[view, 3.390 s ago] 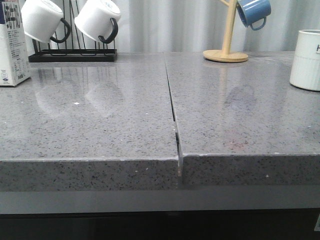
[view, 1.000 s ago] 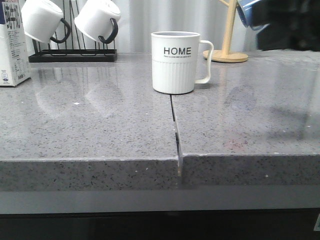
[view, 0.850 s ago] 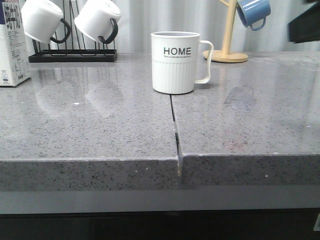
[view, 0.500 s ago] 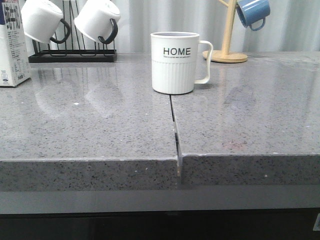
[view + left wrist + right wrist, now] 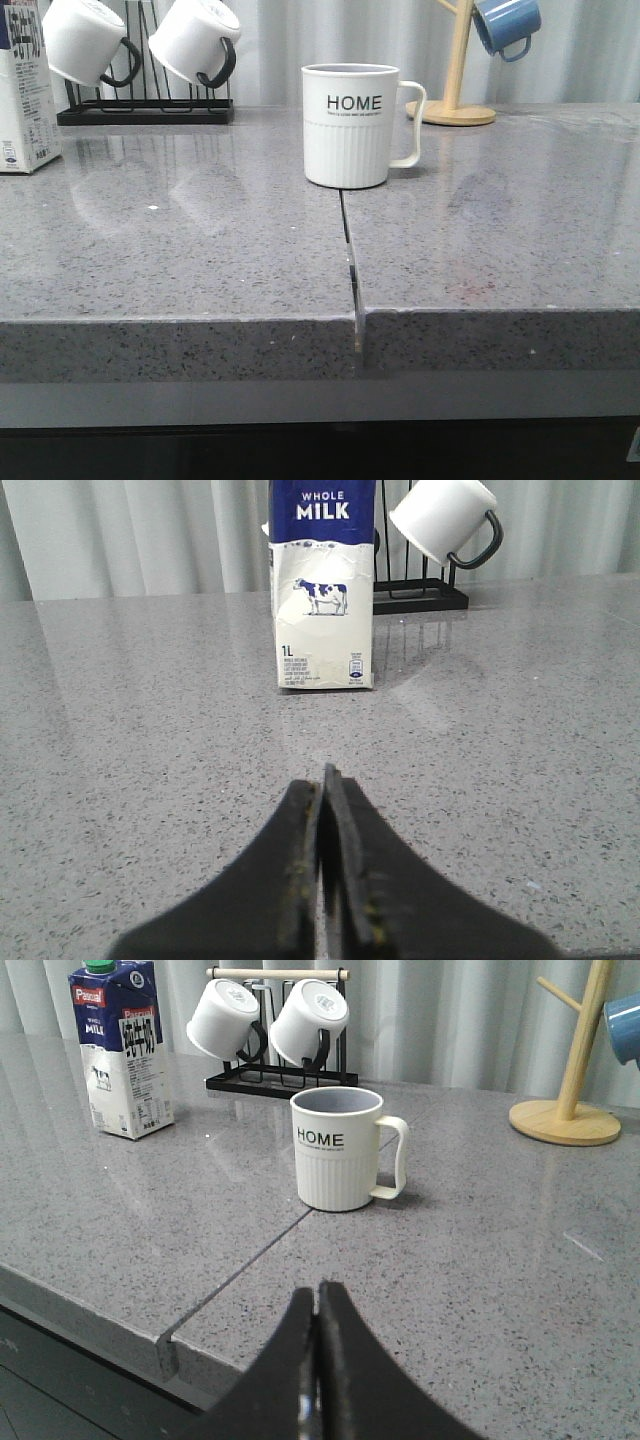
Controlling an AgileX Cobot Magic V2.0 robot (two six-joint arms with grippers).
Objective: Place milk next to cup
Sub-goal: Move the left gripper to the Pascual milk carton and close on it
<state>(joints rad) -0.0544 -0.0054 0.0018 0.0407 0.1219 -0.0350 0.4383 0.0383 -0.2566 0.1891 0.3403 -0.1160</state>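
We see a gray speckled stone tabletop (image 5: 200,250) with a thin seam down its middle and pale curtains behind it. A white ribbed mug with black "HOME" letters and a white handle (image 5: 348,125) stands upright on the seam, about halfway back from the front edge, with its handle pointing toward the right edge. A tall white milk carton with a blue top and a little cow picture (image 5: 322,585) stands upright near the left edge, toward the far left corner. The carton and the ribbed mug are well apart.

At the back edge, left of the seam, a black wire rack (image 5: 145,105) holds two round white mugs with black handles (image 5: 190,40), tipped on their sides. At the back edge on the right, a light wooden mug tree (image 5: 455,70) holds a small blue mug (image 5: 507,25).

Our left tool (image 5: 323,780) has its two black fingers pressed together, holding nothing, and it points at the carton from a way off. Our right tool (image 5: 317,1300) is also pressed together and holds nothing. It sits near the front edge, facing the ribbed mug, and is not touching it.
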